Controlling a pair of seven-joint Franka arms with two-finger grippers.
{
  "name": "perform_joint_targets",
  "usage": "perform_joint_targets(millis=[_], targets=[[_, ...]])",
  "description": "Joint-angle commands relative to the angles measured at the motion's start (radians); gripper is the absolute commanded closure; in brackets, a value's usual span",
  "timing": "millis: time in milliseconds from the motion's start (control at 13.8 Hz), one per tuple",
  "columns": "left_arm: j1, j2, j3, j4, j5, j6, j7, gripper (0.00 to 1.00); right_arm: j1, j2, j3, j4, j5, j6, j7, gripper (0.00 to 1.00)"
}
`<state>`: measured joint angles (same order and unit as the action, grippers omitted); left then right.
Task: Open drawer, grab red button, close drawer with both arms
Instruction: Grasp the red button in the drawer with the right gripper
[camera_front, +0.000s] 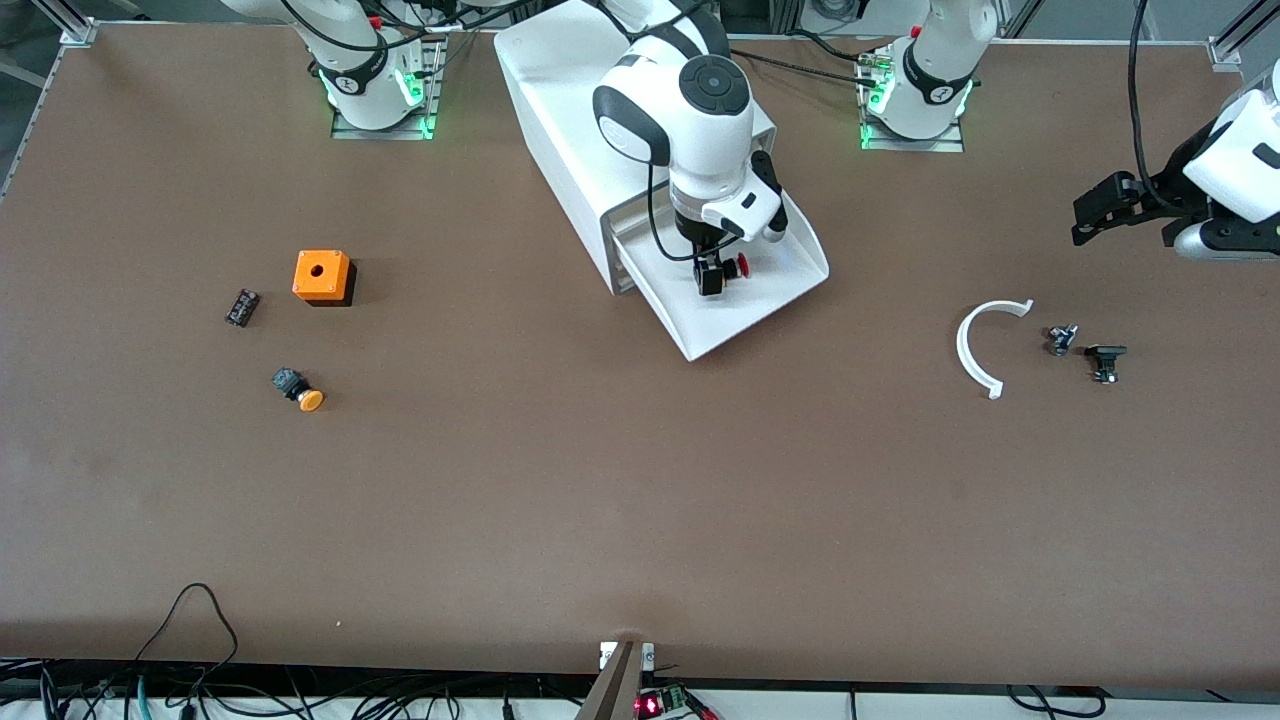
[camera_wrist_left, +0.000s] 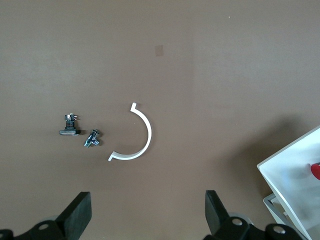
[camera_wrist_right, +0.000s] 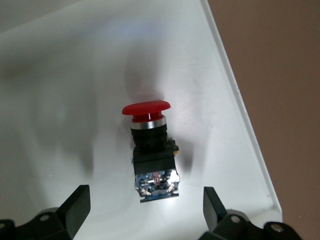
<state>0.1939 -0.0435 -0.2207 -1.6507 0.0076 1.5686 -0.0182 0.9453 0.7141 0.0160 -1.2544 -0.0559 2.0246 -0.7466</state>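
The drawer (camera_front: 770, 310) stands pulled out of the white cabinet (camera_front: 560, 120), and its white floor fills the right wrist view (camera_wrist_right: 75, 75). On that floor lies the button (camera_wrist_right: 150, 150), on its side, with a red mushroom cap and a black body; it also shows as a red spot in the front view (camera_front: 738, 266). My right gripper (camera_wrist_right: 145, 204) hangs open just over the button's body end, one finger on each side, touching nothing (camera_front: 712, 278). My left gripper (camera_wrist_left: 147, 205) is open and empty over bare table near the left arm's end (camera_front: 1082, 218). A corner of the drawer (camera_wrist_left: 295, 175) shows in its view.
A white arc (camera_front: 985, 345) and two small black parts (camera_front: 1061, 340) (camera_front: 1105, 360) lie toward the left arm's end. Toward the right arm's end are an orange cube with a hole (camera_front: 322, 276), an orange-capped button (camera_front: 298, 390) and a small black piece (camera_front: 241, 307).
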Motion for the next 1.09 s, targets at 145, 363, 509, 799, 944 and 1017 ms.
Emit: perform_joint_targets(millis=[145,363,509,799,944,1017], targets=[[-0.010,0.016,0.001,0.028,0.000,0.013,-0.016,0.00,0.024,0.034,-0.001,0.023,-0.013,0.009,0.095,0.00],[-0.010,0.016,0.001,0.028,0.002,0.013,-0.016,0.00,0.026,0.038,-0.001,0.023,-0.016,0.009,0.093,0.00],[-0.010,0.016,0.003,0.028,0.002,0.011,-0.016,0.00,0.027,0.041,-0.001,0.023,-0.018,0.011,0.079,0.08],[-0.010,0.016,0.003,0.028,0.002,0.008,-0.017,0.00,0.040,0.042,-0.001,0.024,-0.021,0.013,0.066,0.42],[-0.010,0.016,0.003,0.028,0.002,0.008,-0.017,0.00,0.043,0.041,-0.001,0.024,-0.022,0.011,0.069,0.48],[-0.008,0.016,0.003,0.028,0.002,0.008,-0.017,0.00,0.043,0.041,-0.002,0.024,-0.022,0.011,0.070,0.51]])
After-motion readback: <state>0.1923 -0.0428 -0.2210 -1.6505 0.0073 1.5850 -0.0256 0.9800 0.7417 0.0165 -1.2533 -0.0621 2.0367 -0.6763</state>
